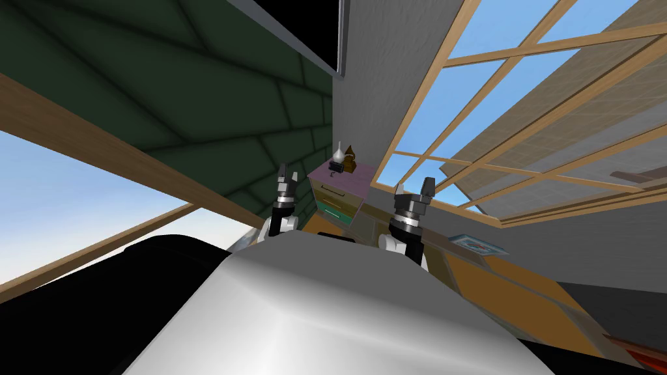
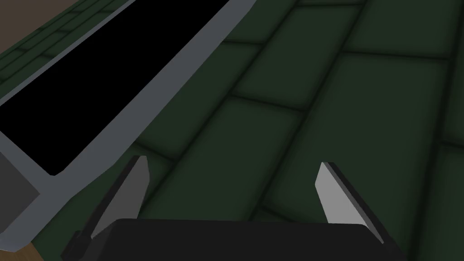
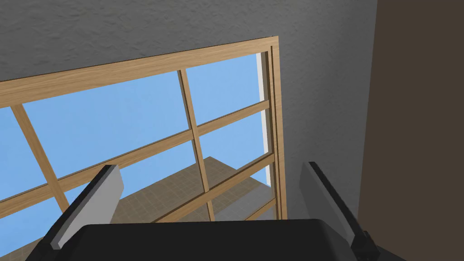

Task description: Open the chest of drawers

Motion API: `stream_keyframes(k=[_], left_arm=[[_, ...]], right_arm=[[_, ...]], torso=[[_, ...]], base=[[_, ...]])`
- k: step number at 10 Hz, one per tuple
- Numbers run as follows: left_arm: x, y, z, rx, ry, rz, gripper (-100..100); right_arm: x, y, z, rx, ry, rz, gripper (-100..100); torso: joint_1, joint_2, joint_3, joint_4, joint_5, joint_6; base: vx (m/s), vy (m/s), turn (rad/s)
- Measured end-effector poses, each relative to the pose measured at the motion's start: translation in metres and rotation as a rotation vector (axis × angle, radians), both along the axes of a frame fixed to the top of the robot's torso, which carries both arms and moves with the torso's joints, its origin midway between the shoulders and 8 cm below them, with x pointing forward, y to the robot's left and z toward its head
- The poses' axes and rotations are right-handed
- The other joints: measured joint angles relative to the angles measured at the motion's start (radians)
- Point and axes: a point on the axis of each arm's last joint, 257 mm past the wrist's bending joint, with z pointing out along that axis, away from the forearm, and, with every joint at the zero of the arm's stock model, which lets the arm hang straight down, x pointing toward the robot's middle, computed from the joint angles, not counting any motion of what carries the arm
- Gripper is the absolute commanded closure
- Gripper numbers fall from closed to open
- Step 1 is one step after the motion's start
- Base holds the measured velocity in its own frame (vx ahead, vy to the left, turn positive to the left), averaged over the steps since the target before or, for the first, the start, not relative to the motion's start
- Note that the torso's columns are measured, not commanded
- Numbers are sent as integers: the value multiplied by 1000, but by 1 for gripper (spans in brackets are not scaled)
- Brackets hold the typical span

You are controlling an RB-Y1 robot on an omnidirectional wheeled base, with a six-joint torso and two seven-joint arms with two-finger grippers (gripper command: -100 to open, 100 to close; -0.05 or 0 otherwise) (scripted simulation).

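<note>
My left gripper [image 1: 288, 174] and right gripper [image 1: 413, 187] hang open and raised, probably because the mauve-topped chest of drawers [image 1: 339, 195] is well ahead.

I see a white vase [image 1: 338, 155] just beside a brown ornament [image 1: 351, 160], a wood-framed window [image 1: 495, 111] in the grey wall [image 1: 378, 58], a dark green tiled wall [image 1: 215, 91], and a flat blue-edged panel [image 1: 479, 244] lying below the window.
</note>
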Motion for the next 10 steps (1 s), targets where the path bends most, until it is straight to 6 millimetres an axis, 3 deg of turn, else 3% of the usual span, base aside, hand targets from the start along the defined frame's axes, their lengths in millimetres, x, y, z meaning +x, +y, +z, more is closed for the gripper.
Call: stream_keyframes(k=[2, 9, 10], left_arm=[[0, 0, 0, 0, 0, 0, 0], [0, 0, 0, 0, 0, 0, 0], [0, 0, 0, 0, 0, 0, -100]], right_arm=[[0, 0, 0, 0, 0, 0, 0], [0, 0, 0, 0, 0, 0, 0], [0, 0, 0, 0, 0, 0, 0]], torso=[[0, 104, -209, 105, 0, 0], [0, 618, -1234, 617, 0, 0], [0, 691, -1382, 691, 0, 0]], base=[[0, 0, 0], [0, 0, 0], [13, 5, -16]])
